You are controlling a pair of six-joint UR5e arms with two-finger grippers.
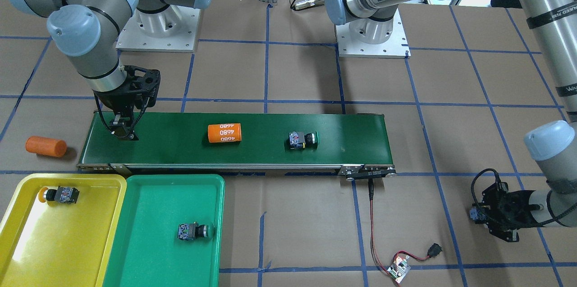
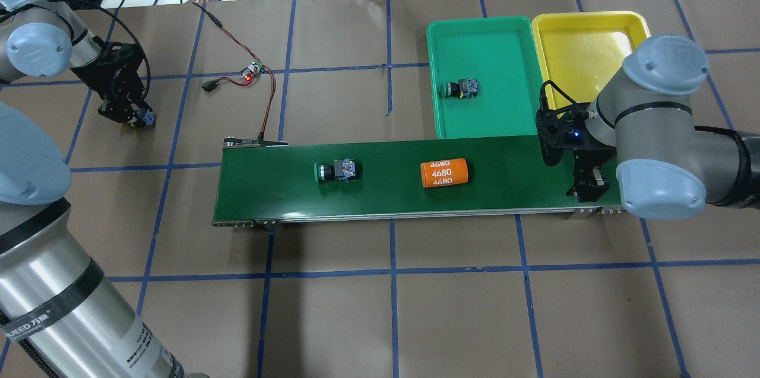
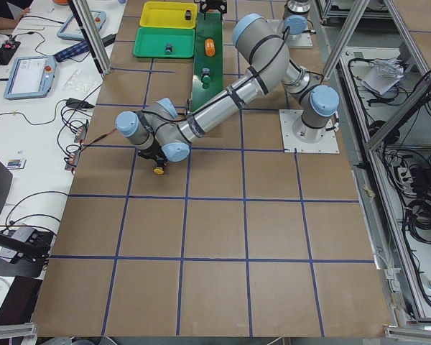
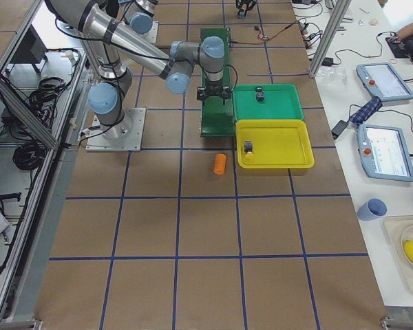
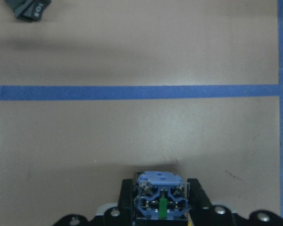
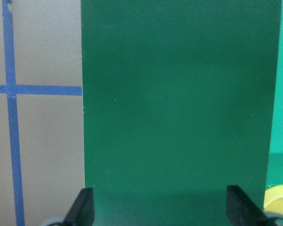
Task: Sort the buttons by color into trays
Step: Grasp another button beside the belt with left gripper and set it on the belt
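My left gripper (image 2: pixel 132 117) is shut on a yellow-capped button (image 5: pixel 160 200), low over the brown table far from the trays; its yellow cap shows in the exterior left view (image 3: pixel 159 171). My right gripper (image 2: pixel 588 187) is open and empty over the conveyor's end beside the trays, fingers (image 6: pixel 85 207) wide apart. A green button (image 1: pixel 303 139) lies on the belt. Another green button (image 1: pixel 194 231) lies in the green tray (image 1: pixel 153 260). A yellow button (image 1: pixel 58 194) lies in the yellow tray (image 1: pixel 67 251); the right arm hides it in the overhead view.
An orange cylinder (image 1: pixel 224 133) lies on the dark-green conveyor belt (image 1: pixel 180 156) between my right gripper and the green button. A second orange cylinder (image 1: pixel 46 146) lies on the table past the belt's end. A circuit board with red wires (image 1: pixel 399 270) lies near the belt's other end.
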